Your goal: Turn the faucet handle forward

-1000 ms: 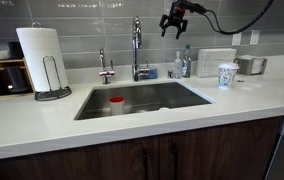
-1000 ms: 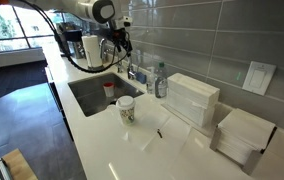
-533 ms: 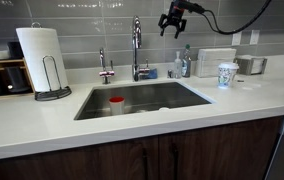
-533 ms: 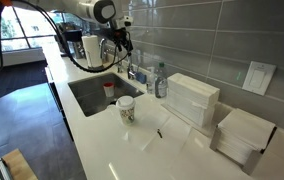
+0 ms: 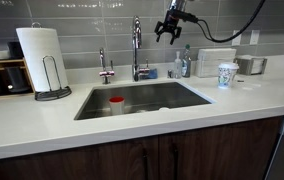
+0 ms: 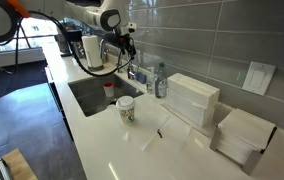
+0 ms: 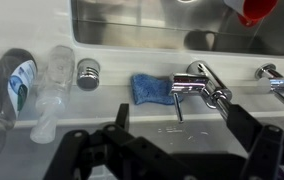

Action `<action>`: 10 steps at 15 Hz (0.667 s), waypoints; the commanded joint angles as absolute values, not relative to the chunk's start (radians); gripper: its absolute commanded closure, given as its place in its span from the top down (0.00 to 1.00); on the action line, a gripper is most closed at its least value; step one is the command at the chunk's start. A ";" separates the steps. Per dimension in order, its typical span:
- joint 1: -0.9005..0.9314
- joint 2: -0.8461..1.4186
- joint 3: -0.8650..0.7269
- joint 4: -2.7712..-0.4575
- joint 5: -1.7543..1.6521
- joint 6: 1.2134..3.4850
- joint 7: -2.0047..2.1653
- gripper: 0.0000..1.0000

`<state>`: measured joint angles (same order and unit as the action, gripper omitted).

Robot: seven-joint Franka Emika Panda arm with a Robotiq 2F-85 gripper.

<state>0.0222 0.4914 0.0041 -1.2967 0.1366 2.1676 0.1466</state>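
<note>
The tall chrome gooseneck faucet (image 5: 136,45) stands behind the sink (image 5: 92,106). In the wrist view its body (image 7: 197,82) lies ahead of me. The faucet handle (image 7: 177,103), a slim chrome lever, stands upright on the right side of the body. My gripper (image 5: 169,26) hangs in the air to the right of the faucet's arch, well above the counter. It also shows in an exterior view (image 6: 122,46). In the wrist view the gripper (image 7: 178,120) is open and empty, its dark fingers (image 7: 119,115) on either side of the handle far below.
A small chrome tap (image 5: 104,66) stands left of the faucet. A blue cloth (image 7: 152,88), clear bottles (image 7: 22,82) and a round chrome cap (image 7: 88,72) lie on the ledge. A red cup (image 5: 116,103) sits in the sink. A paper towel roll (image 5: 40,55) and a paper cup (image 5: 227,74) stand on the counter.
My gripper has moved slightly left toward the faucet and a little lower. It stays open. Nothing else moved.
</note>
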 commanded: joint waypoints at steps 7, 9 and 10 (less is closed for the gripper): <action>0.036 0.788 0.023 -0.950 0.132 2.203 0.173 1.00; 0.042 0.834 0.022 -0.895 0.127 2.199 0.177 0.93; 0.042 0.854 0.023 -0.872 0.128 2.196 0.177 0.90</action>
<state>0.0387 0.7605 0.0205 -0.9973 0.1356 2.2188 0.1581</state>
